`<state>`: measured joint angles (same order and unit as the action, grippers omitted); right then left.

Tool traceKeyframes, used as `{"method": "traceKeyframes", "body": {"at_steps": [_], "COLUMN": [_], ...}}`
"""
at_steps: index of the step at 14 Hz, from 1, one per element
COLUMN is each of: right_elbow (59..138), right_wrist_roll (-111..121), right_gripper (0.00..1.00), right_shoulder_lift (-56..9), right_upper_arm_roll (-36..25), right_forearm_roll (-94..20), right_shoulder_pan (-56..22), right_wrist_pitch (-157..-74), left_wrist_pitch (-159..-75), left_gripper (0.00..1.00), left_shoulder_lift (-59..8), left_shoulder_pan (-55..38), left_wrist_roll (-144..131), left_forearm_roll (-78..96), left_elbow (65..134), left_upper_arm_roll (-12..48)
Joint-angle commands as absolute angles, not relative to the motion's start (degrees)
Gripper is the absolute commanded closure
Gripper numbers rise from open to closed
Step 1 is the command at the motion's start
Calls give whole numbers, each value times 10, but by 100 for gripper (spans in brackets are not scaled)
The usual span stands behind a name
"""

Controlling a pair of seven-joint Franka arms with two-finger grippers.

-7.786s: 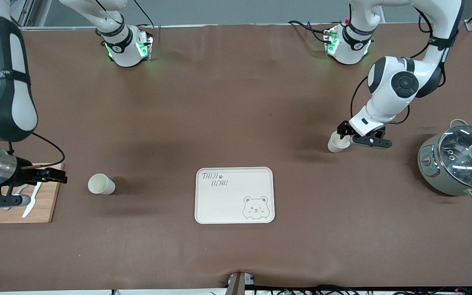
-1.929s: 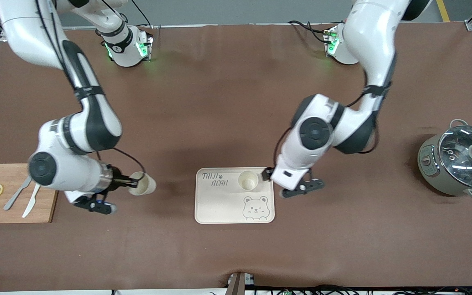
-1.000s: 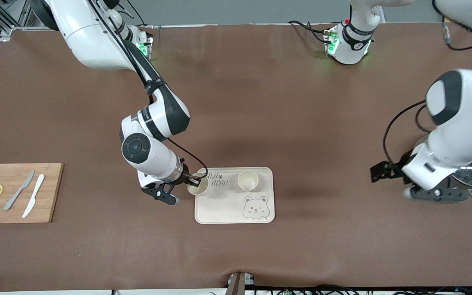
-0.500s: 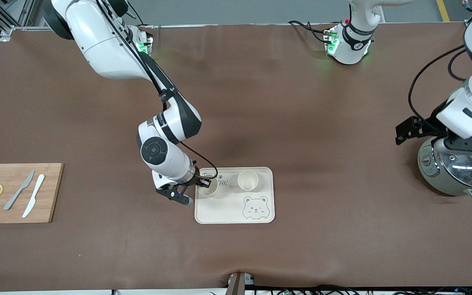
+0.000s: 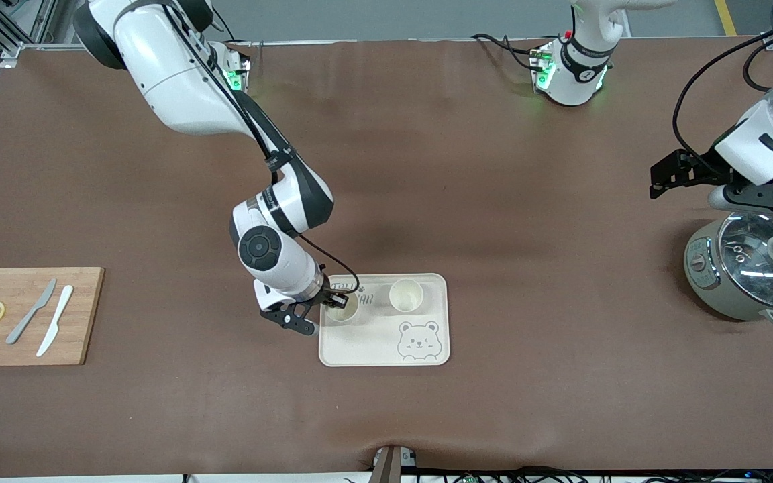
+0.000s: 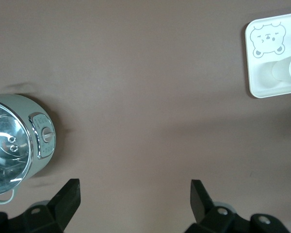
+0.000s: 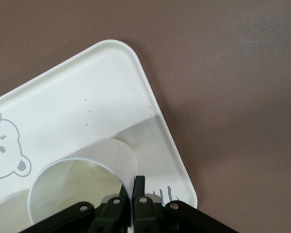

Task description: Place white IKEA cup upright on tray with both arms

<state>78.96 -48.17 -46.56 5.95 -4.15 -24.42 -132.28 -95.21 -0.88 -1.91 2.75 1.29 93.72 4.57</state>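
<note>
The cream tray (image 5: 373, 343) with bear face lies mid-table. One white cup (image 5: 405, 295) stands upright on it, free of both grippers. My right gripper (image 5: 333, 302) is shut on the rim wall of a second white cup (image 5: 344, 310), which stands on the tray's lettering corner toward the right arm's end. In the right wrist view the fingers (image 7: 139, 184) pinch the cup (image 7: 72, 187) wall, one inside and one outside, over the tray (image 7: 87, 107). My left gripper (image 5: 657, 183) is open and empty over bare table beside the pot; its wrist view shows the gripper (image 6: 134, 199) spread wide.
A grey-green pot with glass lid (image 5: 755, 265) stands at the left arm's end, also in the left wrist view (image 6: 14, 141). A wooden cutting board (image 5: 24, 339) with knives and lemon slices lies at the right arm's end. The tray shows in the left wrist view (image 6: 262, 82).
My left arm has drawn back from the tray to beside the pot, gripper open. My right arm has carried the second cup onto the tray and has hardly moved in the last half second.
</note>
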Motion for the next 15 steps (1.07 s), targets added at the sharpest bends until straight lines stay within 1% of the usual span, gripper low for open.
{"method": "traceKeyframes", "body": {"at_steps": [1,2,5,8,9,10,11,12,15], "right_elbow": [774,774,775,775,775,775,775,775,775], "right_wrist_roll": [-494,-494,-495,-494,-494,-494,-494,-493,-492], "right_gripper": [100,100,100,100,96,66,27,0,0], "right_shoulder_lift": [-477,-478,-480,-480,-480,-480,-480,-479,-467], "right_upper_arm_roll": [53,53,53,53,53,53,53,53,54], "right_forearm_roll": [-28,-28,-10,-10,-10,-9,-8,-5,21], "right_shoulder_pan": [-255,-255,-255,-254,-254,-253,-252,-253,-251], "right_wrist_pitch": [-1325,-1326,-1325,-1325,-1325,-1325,-1325,-1325,-1315], "left_wrist_pitch": [-975,-979,-978,-971,-956,-938,-934,-934,-935], "left_gripper": [0,0,0,0,0,0,0,0,0], "left_shoulder_lift": [32,34,27,13,3,-10,-16,-16,-16], "left_shoulder_pan": [-24,-28,-21,-18,-18,-18,-19,-18,-10], "left_wrist_roll": [37,35,39,40,39,36,34,35,30], "left_forearm_roll": [15,15,18,16,16,15,16,18,47], "left_elbow": [990,996,981,944,921,901,896,896,896], "left_upper_arm_roll": [46,46,46,45,45,45,45,44,42]}}
